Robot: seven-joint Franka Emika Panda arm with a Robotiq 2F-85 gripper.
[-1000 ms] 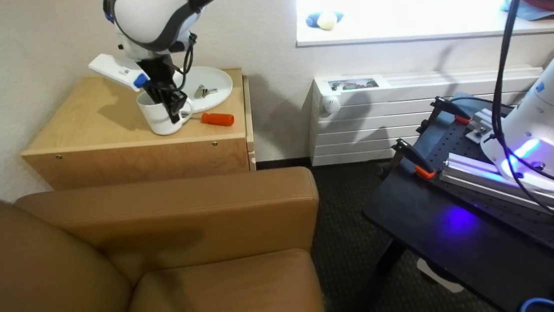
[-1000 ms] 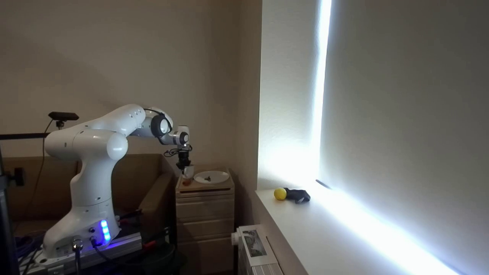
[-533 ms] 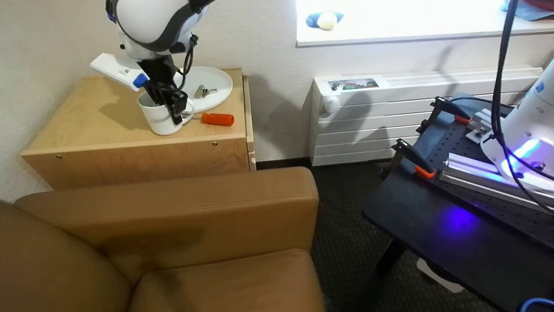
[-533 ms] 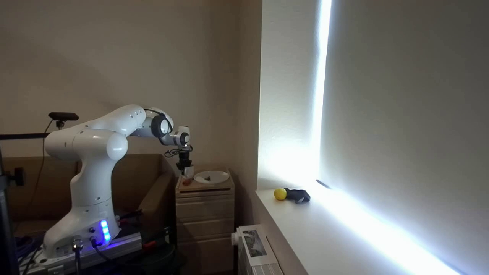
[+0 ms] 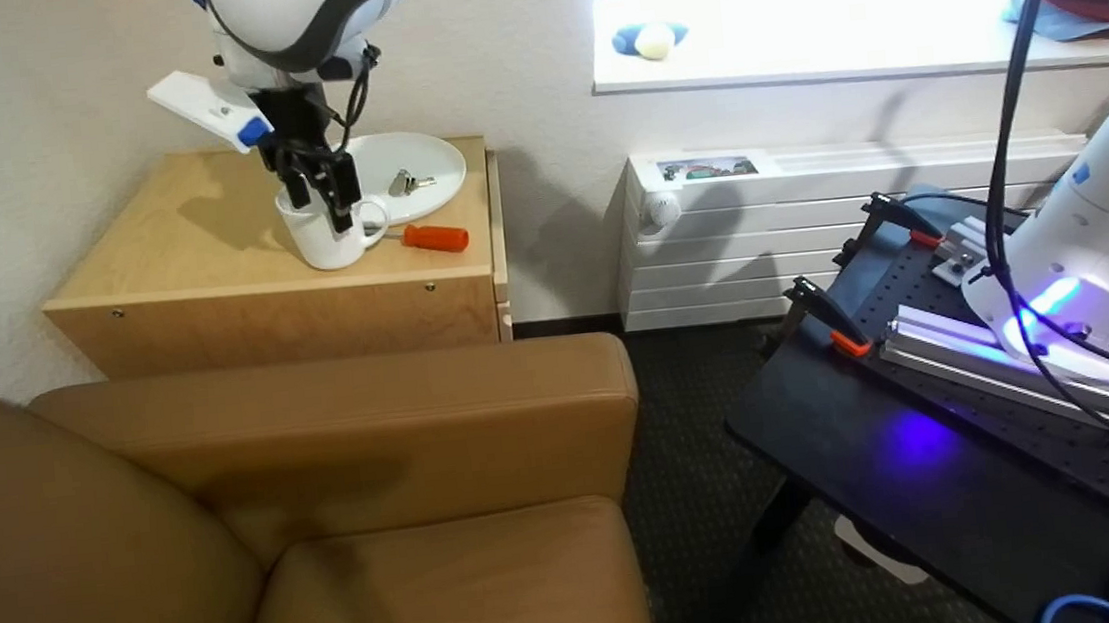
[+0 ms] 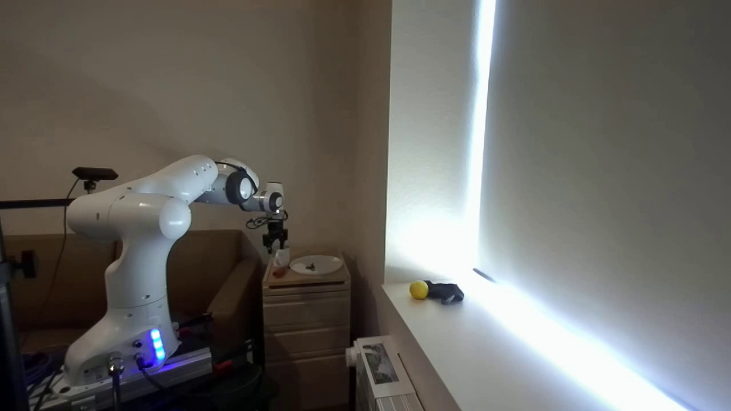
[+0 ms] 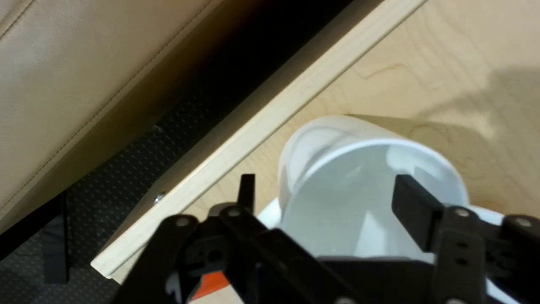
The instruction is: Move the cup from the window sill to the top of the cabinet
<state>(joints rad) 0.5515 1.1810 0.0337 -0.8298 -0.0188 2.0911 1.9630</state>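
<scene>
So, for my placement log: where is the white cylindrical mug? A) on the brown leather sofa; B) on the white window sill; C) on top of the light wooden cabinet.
C: both exterior views show the white mug on the light wooden cabinet, near the white round plate.

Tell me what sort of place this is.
Probably a sitting corner in a home or office; I cannot tell which. A brown sofa stands beside a wooden cabinet with drawers, and a radiator is below the window sill.
</scene>
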